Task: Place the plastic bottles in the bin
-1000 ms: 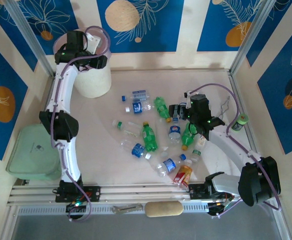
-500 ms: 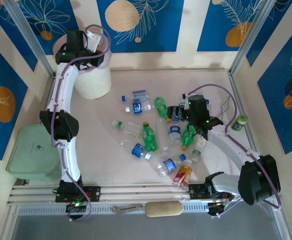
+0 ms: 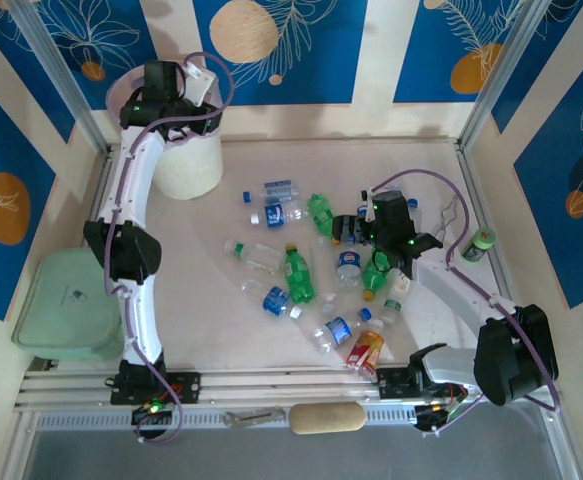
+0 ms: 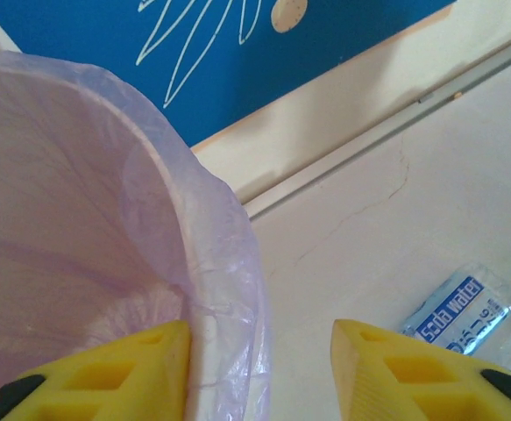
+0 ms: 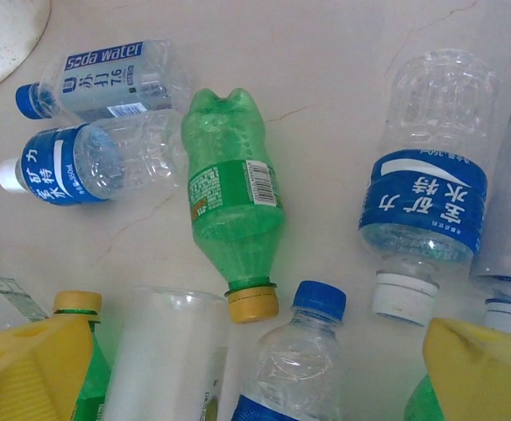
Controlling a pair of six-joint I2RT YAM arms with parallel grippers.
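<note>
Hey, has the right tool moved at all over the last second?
Yes. The right tool has shifted slightly to the left in the top view, away from the dark can standing off to its right.

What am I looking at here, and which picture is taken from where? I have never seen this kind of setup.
Two robot arms are bolted at the near edge of a table. One picture looks down from above. The other two come from cameras on the wrists, each showing its own yellow fingers at the bottom. Many plastic bottles lie scattered on the table, and a white bin lined with a pale bag stands at the far left. The left gripper hangs at the bin's rim, with the rim and bag between its parted fingers. The right gripper hovers open over the bottles, holding nothing.
</note>
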